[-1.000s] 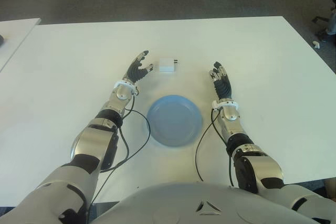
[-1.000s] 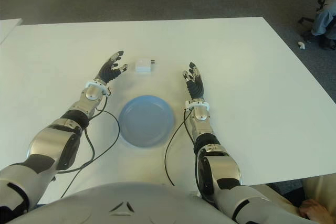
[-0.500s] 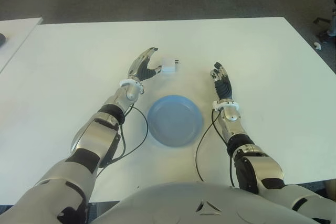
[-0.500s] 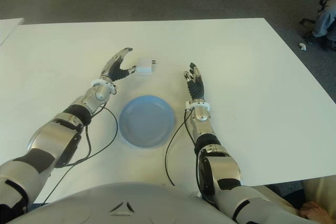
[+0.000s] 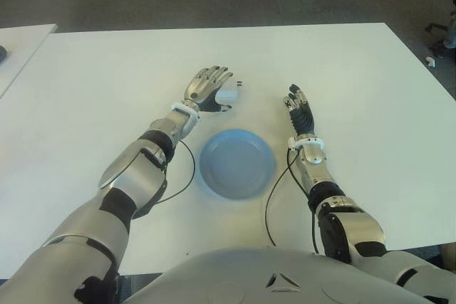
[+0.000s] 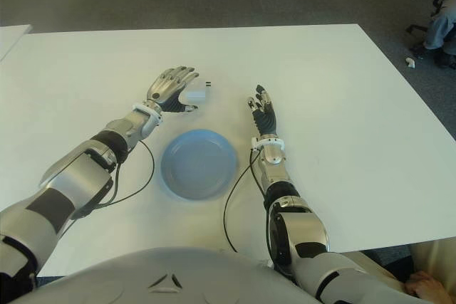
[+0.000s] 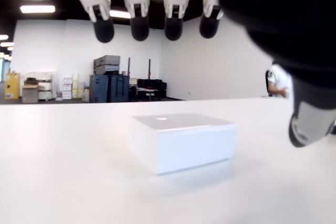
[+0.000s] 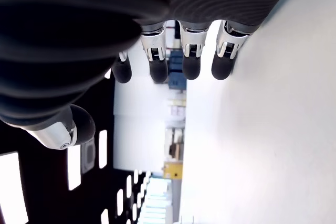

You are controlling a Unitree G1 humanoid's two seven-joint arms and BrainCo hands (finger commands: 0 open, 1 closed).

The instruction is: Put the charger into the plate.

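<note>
On the white table (image 5: 370, 83), the charger (image 5: 229, 95) lay flat, far of the blue plate (image 5: 236, 163) and clear of its rim. Left hand (image 5: 206, 89) hovered palm-down over the charger's left side, fingers (image 7: 139, 20) spread above it, thumb off to one side; no finger touched the block in the wrist view. Plug prongs showed at the charger's far right corner. Right hand (image 5: 299, 110) stood right of the plate, fingers (image 8: 190, 61) straight and loose, holding nothing. Black cables ran along the table beside both forearms.
</note>
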